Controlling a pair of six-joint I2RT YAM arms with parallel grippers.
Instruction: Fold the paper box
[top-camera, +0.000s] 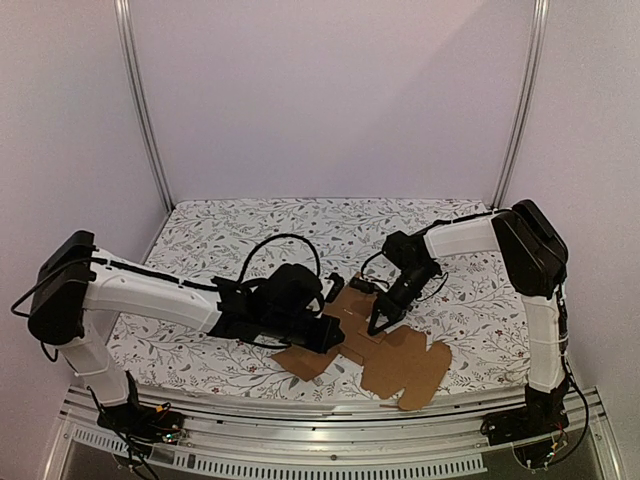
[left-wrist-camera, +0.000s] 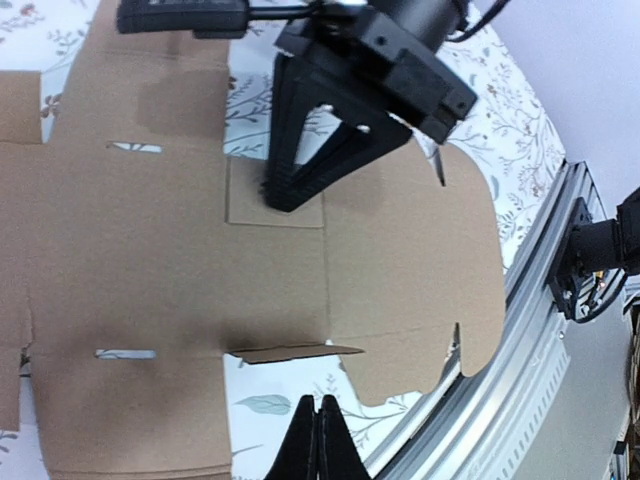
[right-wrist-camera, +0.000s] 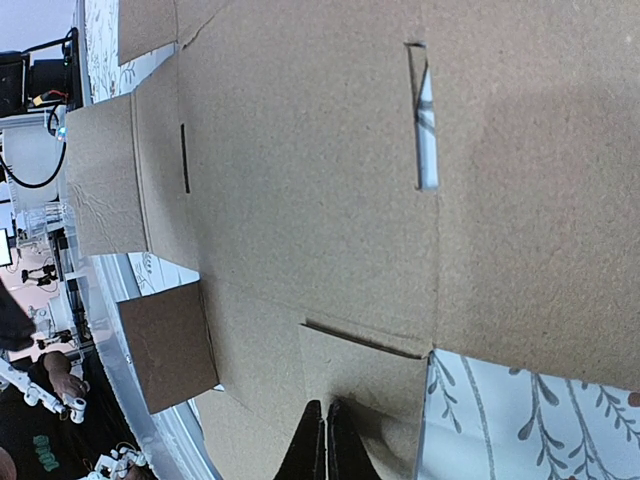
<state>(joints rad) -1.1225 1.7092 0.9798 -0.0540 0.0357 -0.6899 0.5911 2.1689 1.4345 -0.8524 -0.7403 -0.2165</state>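
**Ana:** While the plain brown kraft cardboard paper box lies this flat and loose, what could go wrong?

**Ben:** I'd expect it to slide. The black two-finger right gripper is clenched, tips together on a small flap near the sheet's middle, grasping nothing. A sideways push could drag the whole blank instead of bending a crease.

**Ana:** And the other side?

**Ben:** The black left gripper is clenched too, empty, just beside the sheet's edge. Only the right gripper's tips press on the sheet, so it could skid toward the silver aluminium rail, where one rounded flap reaches.

**Ana:** How does it look?

**Ben:** Unfolded, matte, unprinted, with creased panels and narrow slots. It rests on the white floral tablecloth, near the front edge, between the arms.
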